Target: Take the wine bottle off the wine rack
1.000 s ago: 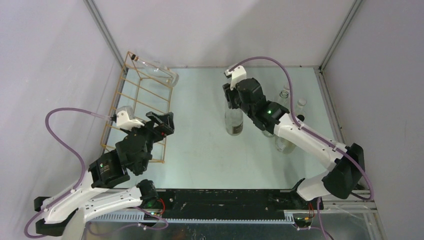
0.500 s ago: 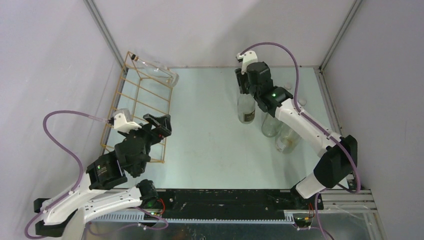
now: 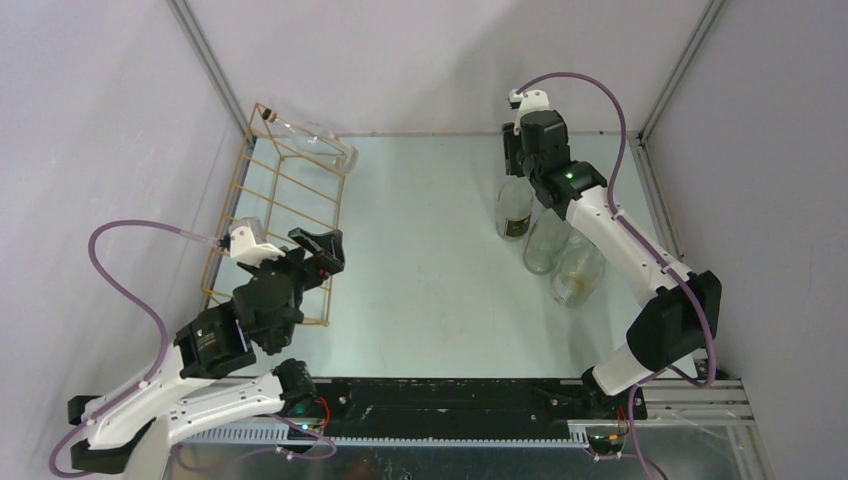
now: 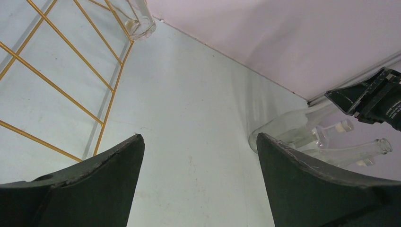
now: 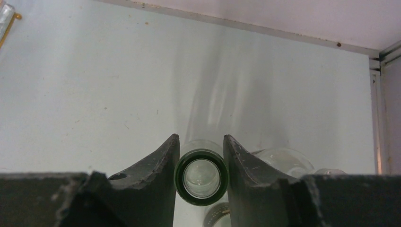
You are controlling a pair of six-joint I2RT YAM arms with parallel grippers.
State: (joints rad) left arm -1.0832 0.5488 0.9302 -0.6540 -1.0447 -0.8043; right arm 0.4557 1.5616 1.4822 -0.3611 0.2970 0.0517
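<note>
The gold wire wine rack lies at the left of the table, also in the left wrist view. One clear bottle lies across its far end. My right gripper is shut on the neck of a clear wine bottle, upright at the back right. In the right wrist view the jaws press both sides of its dark-rimmed mouth. My left gripper is open and empty beside the rack's near end, fingers wide apart.
At least three more clear bottles stand just right of the held one, near the right wall; they show in the left wrist view. Pale walls and metal frame posts close in the table at back and sides.
My right arm has carried the upright bottle right and toward the back, up to the standing bottles. My left arm has barely moved.
</note>
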